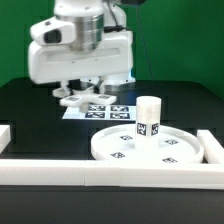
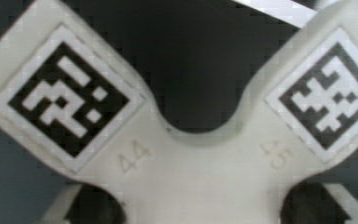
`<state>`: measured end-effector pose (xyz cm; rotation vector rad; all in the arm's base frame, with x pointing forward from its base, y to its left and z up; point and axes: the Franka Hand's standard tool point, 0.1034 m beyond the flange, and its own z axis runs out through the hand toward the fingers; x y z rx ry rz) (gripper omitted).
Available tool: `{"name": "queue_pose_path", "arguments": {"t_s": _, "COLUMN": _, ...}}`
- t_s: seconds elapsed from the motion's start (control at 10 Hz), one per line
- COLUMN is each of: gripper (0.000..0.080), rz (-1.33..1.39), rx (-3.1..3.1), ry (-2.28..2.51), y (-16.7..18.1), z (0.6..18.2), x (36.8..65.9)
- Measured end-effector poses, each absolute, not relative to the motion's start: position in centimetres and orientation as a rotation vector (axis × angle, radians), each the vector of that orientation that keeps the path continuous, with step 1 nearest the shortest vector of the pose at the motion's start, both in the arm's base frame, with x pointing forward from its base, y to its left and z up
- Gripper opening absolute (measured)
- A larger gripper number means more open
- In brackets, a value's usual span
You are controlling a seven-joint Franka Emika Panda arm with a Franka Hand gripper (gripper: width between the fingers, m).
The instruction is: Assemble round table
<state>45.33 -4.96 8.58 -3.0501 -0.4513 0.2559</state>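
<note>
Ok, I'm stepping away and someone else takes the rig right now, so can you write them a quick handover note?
Gripper: holding the cross-shaped foot piece up off the table, at the marker board's edge on the exterior view's left.
Things: the round disc lies flat toward the exterior view's right, and the leg stands upright at its middle.
Done: leg set on the disc. Whether it is fastened is not visible.
Left: probably fit the foot piece onto the top of the leg.
</note>
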Motion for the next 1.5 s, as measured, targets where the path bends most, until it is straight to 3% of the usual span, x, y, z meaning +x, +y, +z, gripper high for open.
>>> {"name": "queue_pose_path", "arguments": {"t_s": 0.2, "gripper": 0.0445, "rz": 0.26, "rx": -3.045, "ry": -0.463, "y": -3.7, "z": 9.7, "x": 45.7}}
{"name": "queue_pose_path", "arguments": {"t_s": 0.6, "gripper": 0.0445, "rz": 0.267, "rx": -3.046, "ry": -0.461, "y": -3.9, "z": 9.4, "x": 45.6}}
{"name": "queue_pose_path", "arguments": {"t_s": 0.8, "gripper": 0.0445, "rz": 0.29, "rx": -3.024, "ry": -0.528, "y": -1.8, "z": 12.4, "x": 47.6}}
{"name": "queue_pose_path", "arguments": {"t_s": 1.1, "gripper": 0.0445, "rz": 0.253, "rx": -3.04, "ry": -0.568, "y": 2.6, "z": 15.1, "x": 50.0}}
{"name": "queue_pose_path", "arguments": {"t_s": 1.5, "gripper": 0.0445, "rz": 0.26, "rx": -3.034, "ry": -0.584, "y": 2.2, "z": 14.6, "x": 49.9}}
